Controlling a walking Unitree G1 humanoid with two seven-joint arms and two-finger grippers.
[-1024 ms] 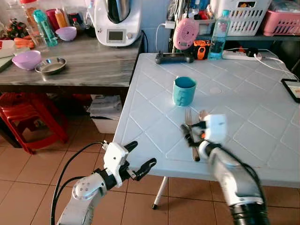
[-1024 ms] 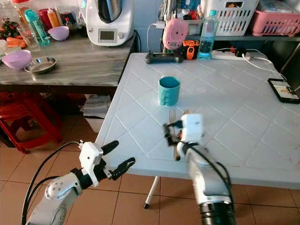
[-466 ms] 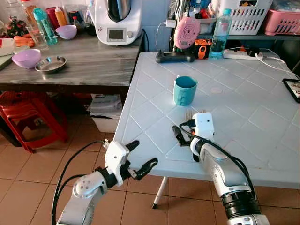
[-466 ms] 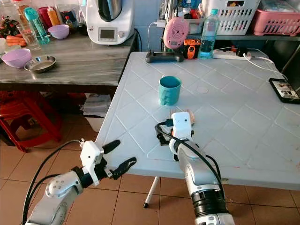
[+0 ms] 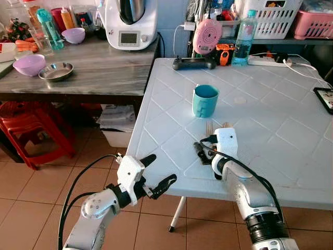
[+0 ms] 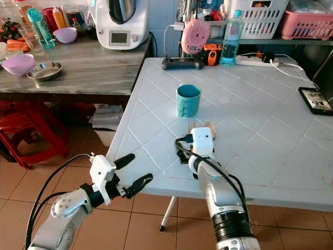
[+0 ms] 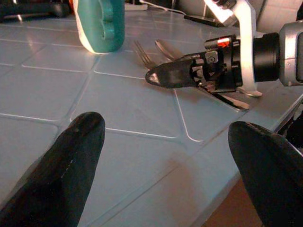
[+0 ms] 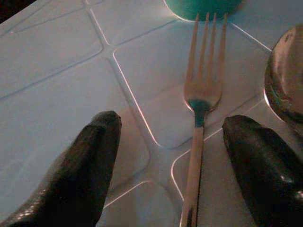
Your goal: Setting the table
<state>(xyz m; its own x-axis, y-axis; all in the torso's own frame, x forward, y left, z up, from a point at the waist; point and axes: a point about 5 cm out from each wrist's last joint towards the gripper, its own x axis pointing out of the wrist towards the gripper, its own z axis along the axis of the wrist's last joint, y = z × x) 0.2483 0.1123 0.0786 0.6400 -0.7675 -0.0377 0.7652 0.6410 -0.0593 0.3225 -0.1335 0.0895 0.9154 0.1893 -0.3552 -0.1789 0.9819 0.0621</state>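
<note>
Silver metal fork (image 8: 201, 99) handle runs off right wrist view's edge; rounded silver spoon bowl (image 8: 285, 85) cut by edge there; teal ceramic mug (image 8: 203, 6) shows base only. In eye views right gripper's white wrist housing (image 5: 225, 144) hides cutlery handles; black smartphone (image 5: 325, 99) clipped at frame edge

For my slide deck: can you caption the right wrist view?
Open right end effector straddling a fork on the white table, spoon and teal cup nearby.
</note>
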